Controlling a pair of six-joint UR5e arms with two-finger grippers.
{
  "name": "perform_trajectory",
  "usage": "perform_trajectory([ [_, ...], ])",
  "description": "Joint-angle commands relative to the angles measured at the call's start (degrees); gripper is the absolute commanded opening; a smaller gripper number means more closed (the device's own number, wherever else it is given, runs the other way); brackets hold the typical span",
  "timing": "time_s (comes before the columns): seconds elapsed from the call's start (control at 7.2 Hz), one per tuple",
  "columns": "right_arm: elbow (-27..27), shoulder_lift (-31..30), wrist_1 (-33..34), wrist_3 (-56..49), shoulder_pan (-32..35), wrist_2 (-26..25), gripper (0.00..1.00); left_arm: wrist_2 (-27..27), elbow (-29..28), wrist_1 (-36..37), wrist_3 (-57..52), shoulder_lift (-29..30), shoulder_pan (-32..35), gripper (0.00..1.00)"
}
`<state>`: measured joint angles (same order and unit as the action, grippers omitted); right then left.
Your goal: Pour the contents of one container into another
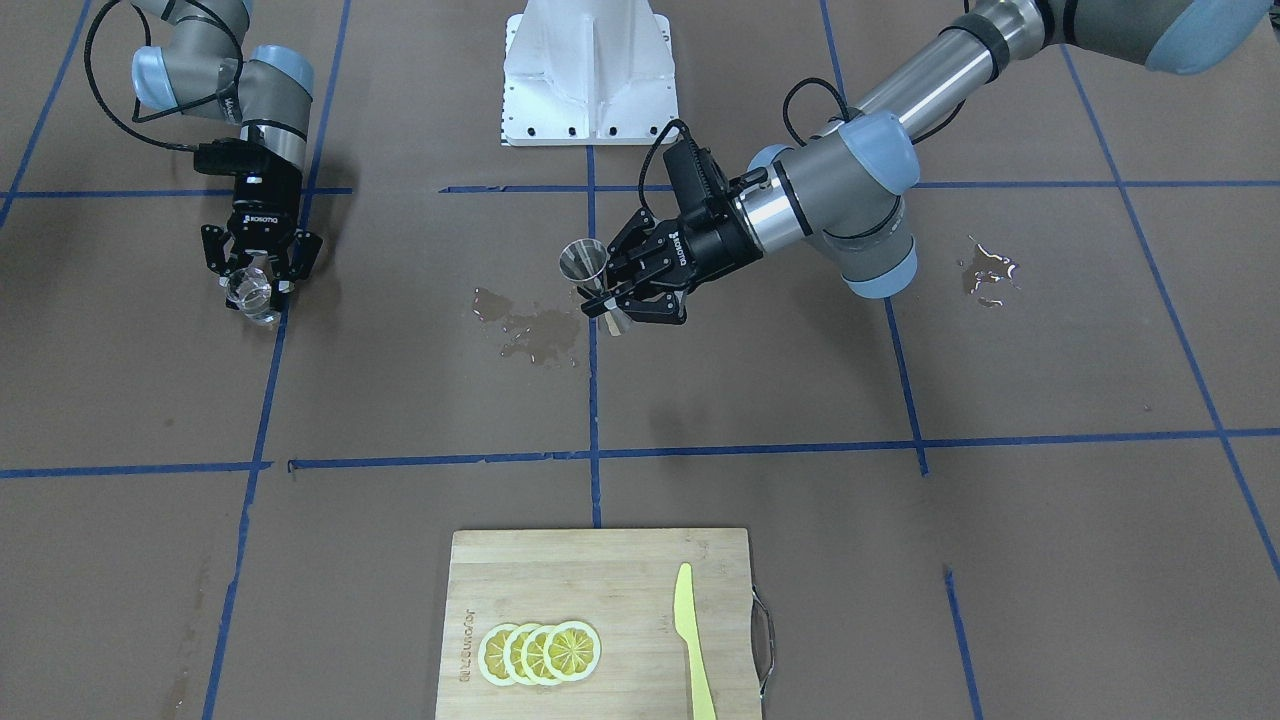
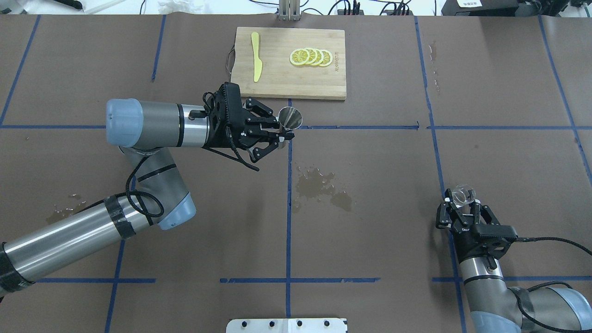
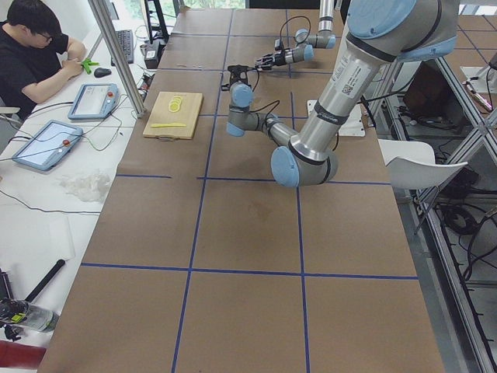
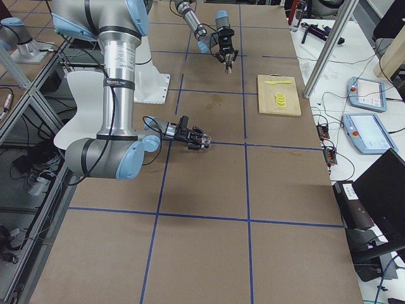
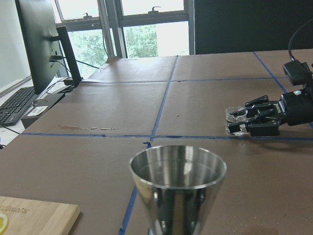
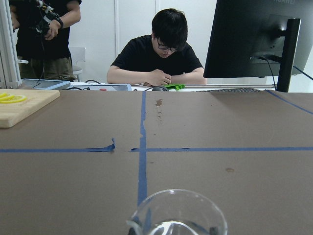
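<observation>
My left gripper (image 2: 283, 134) is shut on the narrow waist of the steel jigger (image 2: 290, 118), holding it upright above the table near the centre line. The same jigger (image 1: 585, 262) shows in the front view, and its open top cone (image 5: 177, 171) fills the bottom of the left wrist view. At the table's right side, the clear glass beaker (image 2: 462, 194) stands low at the table between the fingers of my right gripper (image 2: 461, 202), which is shut on it. The beaker's rim (image 6: 177, 215) sits at the bottom of the right wrist view.
A bamboo cutting board (image 2: 286, 88) at the far centre carries lemon slices (image 2: 311, 57) and a yellow knife (image 2: 256, 62). A wet spill (image 2: 319, 185) marks the middle of the table, and a smaller one (image 1: 988, 270) lies by the left arm. A person (image 3: 35, 54) sits beyond the far edge.
</observation>
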<state>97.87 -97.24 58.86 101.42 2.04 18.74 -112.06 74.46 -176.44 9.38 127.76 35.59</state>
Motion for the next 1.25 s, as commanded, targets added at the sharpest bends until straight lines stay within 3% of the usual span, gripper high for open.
perform_trajectory([
  [0.0,0.3,-0.2,-0.8,-0.4,0.1,-1.8,0.00,0.0,0.1,-0.4,0.0,-0.1,-0.1,0.00],
  [0.28,2.2,-0.6,-2.2,-1.1,0.2,-1.8,0.00,0.1,0.1,-0.7,0.0,-0.4,-0.1,0.00],
  [0.42,2.5,-1.5,-2.5,-7.2,0.2,-5.7,0.00,0.1,0.1,-0.7,0.0,-0.5,0.0,0.00],
  [0.56,2.9,-1.6,-6.6,-14.7,0.2,-5.8,0.00,0.1,0.0,-0.7,0.0,-0.5,0.0,0.00],
  [0.69,2.7,-1.6,-18.3,-25.7,0.2,-4.7,0.00,0.1,0.1,-0.7,0.0,-0.5,-0.1,0.00],
  [0.97,-3.8,-1.1,-43.8,-48.2,-0.3,-1.5,0.00,0.1,0.1,-0.7,0.0,-0.5,-0.1,0.00],
  [1.11,-3.6,-0.9,-48.9,-56.3,0.1,0.7,0.00,0.1,0.1,-0.7,0.0,-0.5,-0.1,0.00],
])
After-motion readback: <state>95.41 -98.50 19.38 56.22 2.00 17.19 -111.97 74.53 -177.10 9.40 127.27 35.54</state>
